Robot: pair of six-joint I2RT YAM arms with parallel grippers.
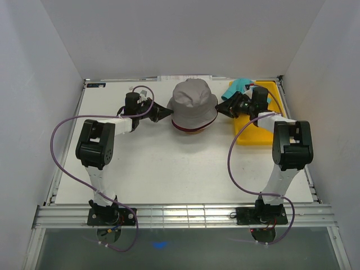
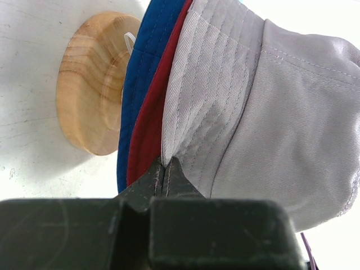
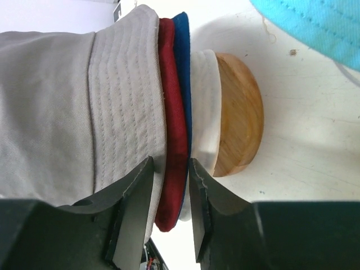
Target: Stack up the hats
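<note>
Four hats are on the stand [image 3: 239, 112] - grey [image 1: 194, 101] over red [image 3: 171, 112] over blue [image 3: 181, 67] over white - so the step in hand looks like tidying brims. The left gripper [image 2: 166, 171] is closed, its tips at the grey brim's edge; whether cloth is nipped I cannot tell. The right gripper [image 3: 169, 185] stands part-open, its jaws astride the red and blue brims. The teal hat [image 1: 239, 85] lies just behind it on the tray [image 1: 253, 132] - probably next: back off, turn, pinch its brim.
</note>
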